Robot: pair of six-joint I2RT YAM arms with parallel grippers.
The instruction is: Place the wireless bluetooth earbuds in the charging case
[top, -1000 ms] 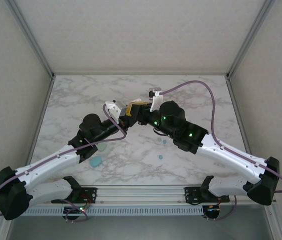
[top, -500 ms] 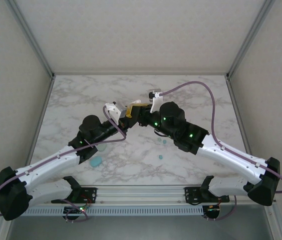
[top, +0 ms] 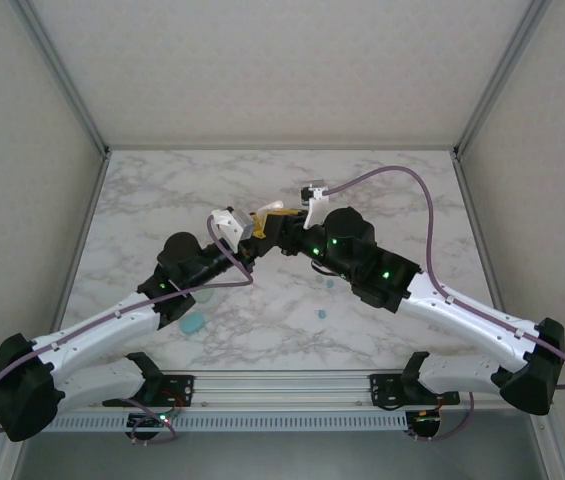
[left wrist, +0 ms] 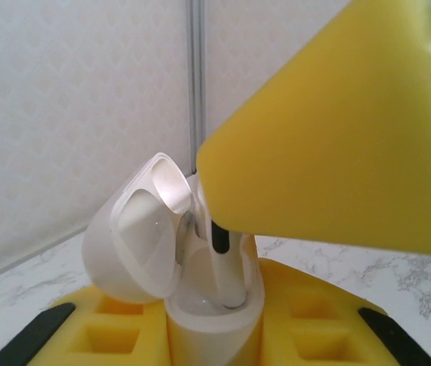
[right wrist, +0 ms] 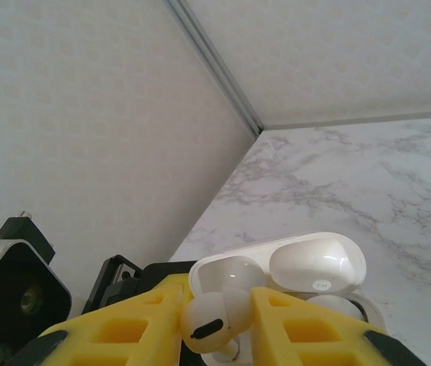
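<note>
You can read no text, label, brand or number anywhere; the faint mark on the lid of the charging case (right wrist: 310, 263) is too small to make out.

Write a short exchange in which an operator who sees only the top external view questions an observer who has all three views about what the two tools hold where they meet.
Operator: From above I can't tell what is being held. Left side first?
Observer: The left tool grips a white charging case with its lid hinged open.
Operator: And the right side?
Observer: The right tool pinches a white earbud between its yellow fingers, right at the open case.
</note>
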